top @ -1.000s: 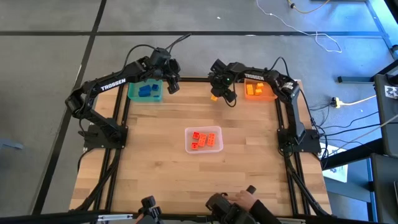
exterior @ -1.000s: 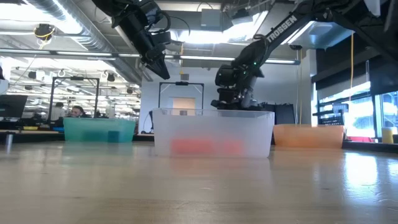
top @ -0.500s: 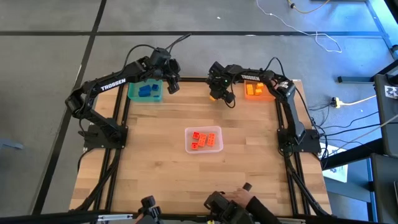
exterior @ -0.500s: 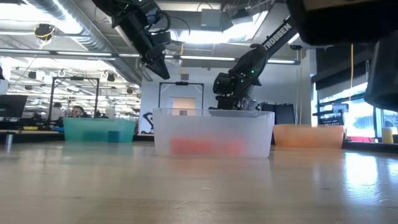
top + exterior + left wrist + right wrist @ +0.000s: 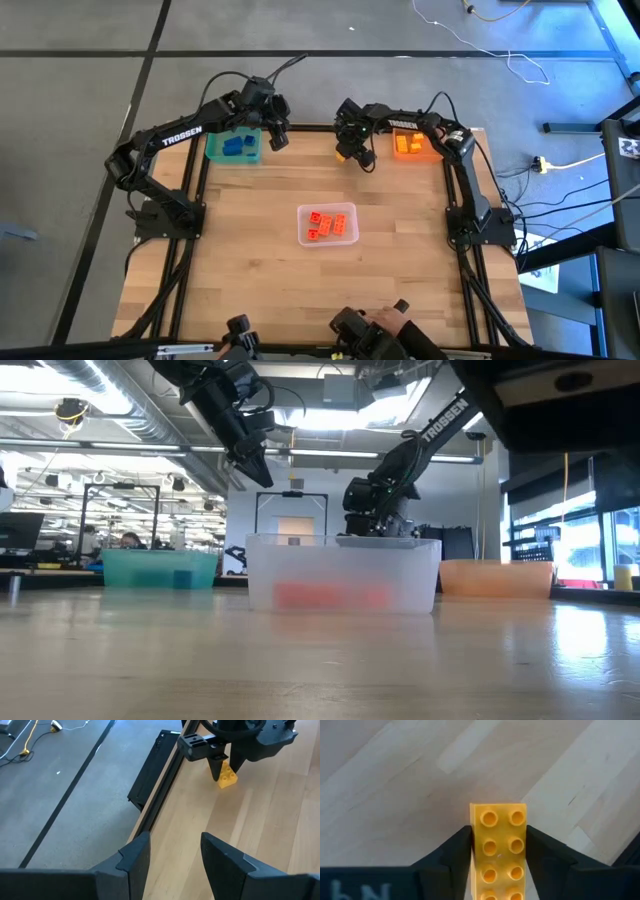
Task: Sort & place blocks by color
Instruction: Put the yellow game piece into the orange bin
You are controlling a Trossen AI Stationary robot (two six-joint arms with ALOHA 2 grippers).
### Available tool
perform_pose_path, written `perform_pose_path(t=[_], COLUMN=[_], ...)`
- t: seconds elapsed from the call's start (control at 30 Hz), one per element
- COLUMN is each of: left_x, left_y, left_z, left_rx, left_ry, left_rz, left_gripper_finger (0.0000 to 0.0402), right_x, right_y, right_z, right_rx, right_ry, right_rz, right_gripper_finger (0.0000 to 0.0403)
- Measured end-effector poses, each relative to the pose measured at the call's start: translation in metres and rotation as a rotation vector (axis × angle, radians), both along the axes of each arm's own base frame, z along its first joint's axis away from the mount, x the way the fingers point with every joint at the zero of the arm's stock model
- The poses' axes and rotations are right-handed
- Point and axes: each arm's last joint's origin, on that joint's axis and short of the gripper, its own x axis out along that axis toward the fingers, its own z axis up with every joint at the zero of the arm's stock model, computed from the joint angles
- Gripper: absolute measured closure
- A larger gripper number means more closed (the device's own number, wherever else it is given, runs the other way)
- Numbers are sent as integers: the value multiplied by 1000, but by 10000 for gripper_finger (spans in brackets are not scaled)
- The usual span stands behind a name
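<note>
Right hand (image 5: 497,870) pinching yellow block (image 5: 498,851) near table (image 5: 400,260) back edge, left hand (image 5: 172,857) open, empty.

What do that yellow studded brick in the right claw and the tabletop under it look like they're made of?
The small yellow studded brick, pinched between the right claw fingers, looks like moulded hard plastic: uniform colour, crisp round studs, a slight sheen. The pale planked tabletop looks like wood, probably butcher-block or laminate: visible grain and seams between strips, with a smooth satin finish.
</note>
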Motion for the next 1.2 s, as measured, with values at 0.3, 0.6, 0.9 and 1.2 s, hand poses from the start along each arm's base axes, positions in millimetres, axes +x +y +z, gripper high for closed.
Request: perform_pose_path(t=[0.3,0.6,0.9,1.2], left_x=[0,0,0,0], left_y=[0,0,0,0], left_z=[0,0,0,0], left_rx=[0,33,32,54], left_ry=[0,27,29,46], left_rz=[0,-30,-31,-53], left_gripper_finger=[237,237,237,237], right_x=[0,1,-15,-64], right_y=[1,0,-8,-19], right_z=[1,42,98,142], right_rx=[38,104,200,239], right_ry=[42,186,298,347], right_rz=[-188,-405,-662,-876], right_gripper_finger=[267,267,267,267])
